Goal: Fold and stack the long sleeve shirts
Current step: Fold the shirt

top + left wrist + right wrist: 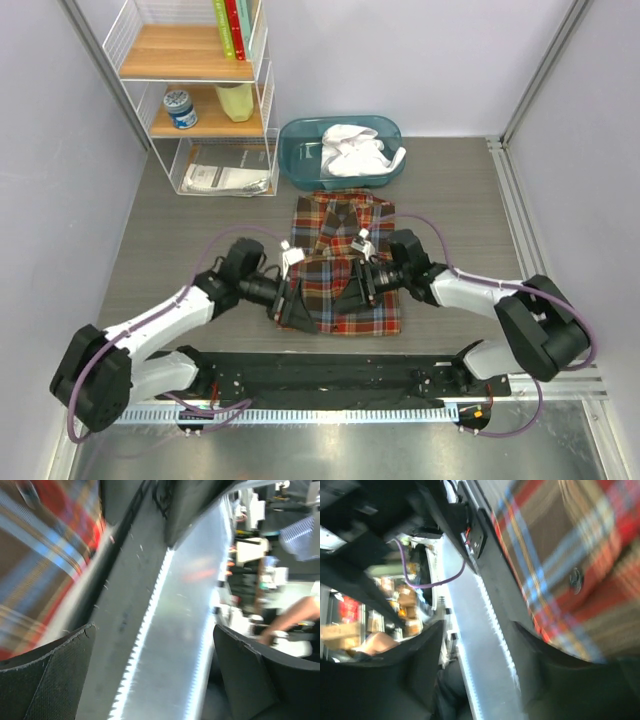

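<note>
Flannel shirt (345, 225): red/brown/blue/yellow plaid, is lying folded into a compact rectangle at mid surface (450, 200), collar end pointing to the back, near edge sitting close to the black base rail (320, 372).
White shirt (355, 150): is sitting crumpled in the teal basket (296, 140), which is standing just behind the flannel shirt; white cloth is reaching the basket's right rim.
L tool (290, 300): is positioned over the near-left corner of the flannel shirt. Wrist cam is showing fingers (45, 680) spread wide apart w/ nothing btwn them, blurred plaid sitting at upper left, outside the gap.
R tool (358, 283): is positioned over the near-middle of the flannel shirt, facing the L tool, the two close together. Fingers (410, 680) are standing apart, only the lit rail showing btwn them, plaid w/ one button (576, 580) filling upper right.
Contact: can't tell whether either tool is touching cloth.
Rack (200, 60): wire shelf unit is standing at back left, holding books (232, 25) up top, a jar (181, 108) and a pale green container (236, 100) on the mid shelf, and a booklet (225, 178) at the bottom.
</note>
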